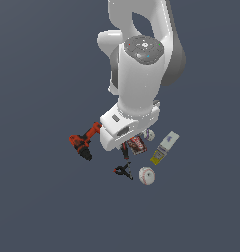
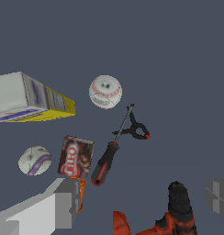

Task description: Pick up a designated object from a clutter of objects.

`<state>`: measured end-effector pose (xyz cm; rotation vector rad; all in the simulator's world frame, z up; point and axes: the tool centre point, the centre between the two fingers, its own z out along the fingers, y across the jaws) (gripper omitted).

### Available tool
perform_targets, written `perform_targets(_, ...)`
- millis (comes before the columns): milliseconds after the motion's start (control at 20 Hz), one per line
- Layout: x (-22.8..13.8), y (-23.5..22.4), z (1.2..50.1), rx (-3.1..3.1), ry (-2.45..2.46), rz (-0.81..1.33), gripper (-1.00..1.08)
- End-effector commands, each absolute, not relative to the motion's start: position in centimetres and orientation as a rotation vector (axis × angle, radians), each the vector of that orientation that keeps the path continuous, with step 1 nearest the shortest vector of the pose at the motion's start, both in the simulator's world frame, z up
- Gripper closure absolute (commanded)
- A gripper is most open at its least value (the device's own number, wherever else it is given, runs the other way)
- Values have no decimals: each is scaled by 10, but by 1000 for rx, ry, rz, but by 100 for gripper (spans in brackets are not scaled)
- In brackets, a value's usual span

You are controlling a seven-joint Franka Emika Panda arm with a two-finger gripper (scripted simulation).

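Note:
The larger white baseball with red stitching [image 1: 146, 175] lies at the near edge of the clutter, beside the black clamp [image 1: 123, 171]. In the wrist view the baseball [image 2: 105, 92] sits apart from the clamp [image 2: 133, 129]. My gripper is hidden behind the arm's hand in the exterior view; it hangs above the clutter, over the screwdriver and packet. In the wrist view its two grey fingers [image 2: 63, 204] stand wide apart with nothing between them, so the gripper [image 2: 143, 198] is open and empty, well short of the baseball.
The red-and-black drill [image 1: 84, 141] lies at the exterior view's left, also in the wrist view [image 2: 171, 213]. The dark packet [image 2: 75, 157], the screwdriver [image 2: 104, 163], the smaller whitish ball [image 2: 35, 160] and the yellow-and-white box [image 2: 29, 97] lie around.

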<state>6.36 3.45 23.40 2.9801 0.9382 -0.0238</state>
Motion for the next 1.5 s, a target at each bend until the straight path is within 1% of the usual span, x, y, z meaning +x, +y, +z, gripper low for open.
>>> perform_targets(0, 71, 41, 224, 2937, 1058, -25, -92)
perform_targets(950, 113, 91, 141, 2499, 1882, -21, -92)
perform_targets(1450, 124, 111, 108, 2286, 2151, -6, -92)
